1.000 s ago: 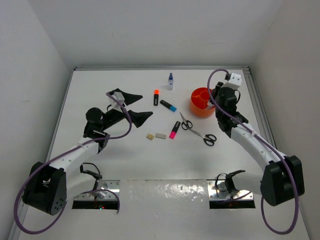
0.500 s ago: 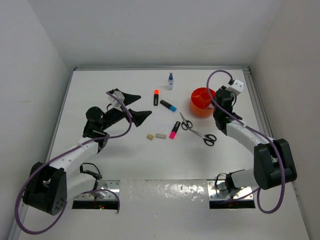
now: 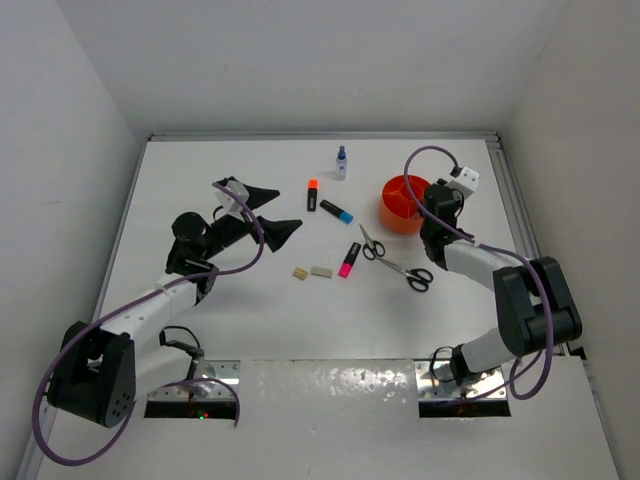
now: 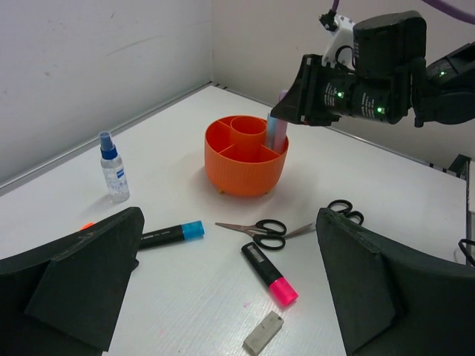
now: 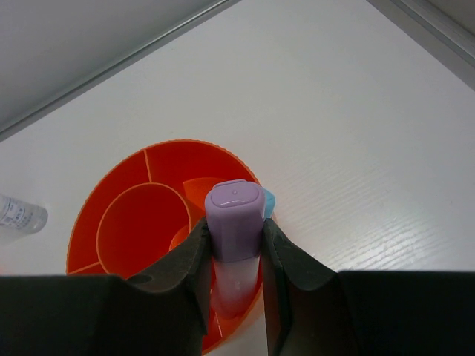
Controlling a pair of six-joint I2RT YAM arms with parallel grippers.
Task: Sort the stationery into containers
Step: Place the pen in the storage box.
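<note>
Top view: the right tool [image 3: 430, 200] sits over the near-right rim of the orange tub [image 3: 398, 212], and the left tool [image 3: 285, 210] is spread wide and empty above the worktop [image 3: 200, 160]. Left wrist view: the lilac marker [image 4: 277, 133] stands upright with its lower end in an outer compartment. It likely needs holding vertical and lowering clear of the divider before release. Right wrist view: the right tool's fingers [image 5: 194, 259] are clamped on the marker's sides below its cap.

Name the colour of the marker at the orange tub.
The chunky plastic marker is lilac; right wrist view.
</note>
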